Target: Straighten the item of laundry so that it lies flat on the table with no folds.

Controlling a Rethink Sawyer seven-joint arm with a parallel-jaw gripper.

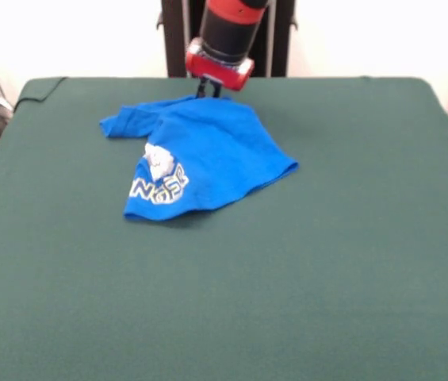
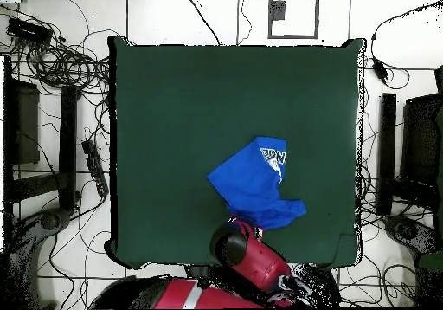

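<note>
The bright blue T-shirt (image 1: 208, 147) lies crumpled on the far half of the green table (image 1: 327, 254), folded over itself, with white block letters and a white-grey graphic showing at its near left edge. My gripper (image 1: 208, 90) hangs under the red and black arm, right at the shirt's far edge, touching or nearly touching the cloth. In the overhead view the shirt (image 2: 253, 184) lies towards the robot's side of the table (image 2: 182, 107), and the arm (image 2: 247, 255) covers the gripper and the shirt's nearest edge.
The black pedestal (image 1: 178, 36) stands behind the table's far edge. Cables (image 2: 60, 60) and dark equipment (image 2: 26, 125) lie on the floor on both sides of the table. A fold in the table cover shows at the far left corner (image 1: 41, 87).
</note>
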